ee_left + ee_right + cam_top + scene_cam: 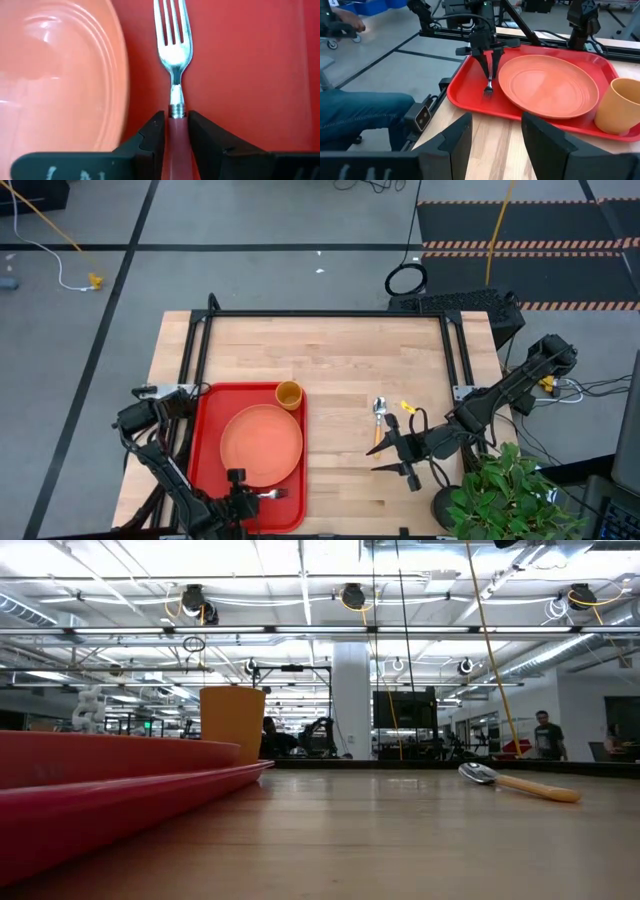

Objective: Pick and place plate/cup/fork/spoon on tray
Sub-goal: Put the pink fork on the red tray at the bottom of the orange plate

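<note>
The red tray lies on the table's left half. The salmon plate lies flat in it, and the yellow cup stands upright in its far right corner. My left gripper is over the tray's near edge, part open around the fork, beside the plate. The orange-handled spoon lies on the bare wood right of the tray, and also shows in the low view. My right gripper is open and empty, just near of the spoon. My left gripper has the fork's pinkish-red handle between its two fingers, just behind the metal neck. The fingers lie along the fork and slant down toward the table's right. The tines point away from the fingers, low over the tray floor; whether they touch it I cannot tell.
Bare wood lies between the tray and the spoon. A black frame rail runs along the table's far edge. A green plant stands at the near right corner. A person's leg shows beyond the table's near side.
</note>
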`<action>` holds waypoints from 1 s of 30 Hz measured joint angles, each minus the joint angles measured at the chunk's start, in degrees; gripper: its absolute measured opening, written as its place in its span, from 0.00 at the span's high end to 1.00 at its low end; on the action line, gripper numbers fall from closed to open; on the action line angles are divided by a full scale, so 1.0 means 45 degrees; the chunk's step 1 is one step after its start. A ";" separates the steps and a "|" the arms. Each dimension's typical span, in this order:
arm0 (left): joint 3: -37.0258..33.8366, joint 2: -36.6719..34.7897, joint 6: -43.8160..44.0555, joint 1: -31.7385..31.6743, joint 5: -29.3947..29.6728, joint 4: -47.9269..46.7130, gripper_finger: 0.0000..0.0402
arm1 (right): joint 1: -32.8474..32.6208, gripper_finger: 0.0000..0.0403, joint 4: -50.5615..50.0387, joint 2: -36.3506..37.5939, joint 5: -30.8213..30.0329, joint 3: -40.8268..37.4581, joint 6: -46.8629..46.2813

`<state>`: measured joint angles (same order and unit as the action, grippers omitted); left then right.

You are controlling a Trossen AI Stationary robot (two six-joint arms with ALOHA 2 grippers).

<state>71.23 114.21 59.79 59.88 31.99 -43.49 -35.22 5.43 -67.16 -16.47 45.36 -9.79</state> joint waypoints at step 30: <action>-0.0061 -0.1037 0.1279 0.0454 -0.2713 0.0023 0.75 | -0.0005 0.59 -0.0015 0.0000 0.0015 0.0000 -0.0139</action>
<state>70.96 109.55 65.55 61.92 19.79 -43.39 -35.24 5.37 -67.16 -16.40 45.36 -10.41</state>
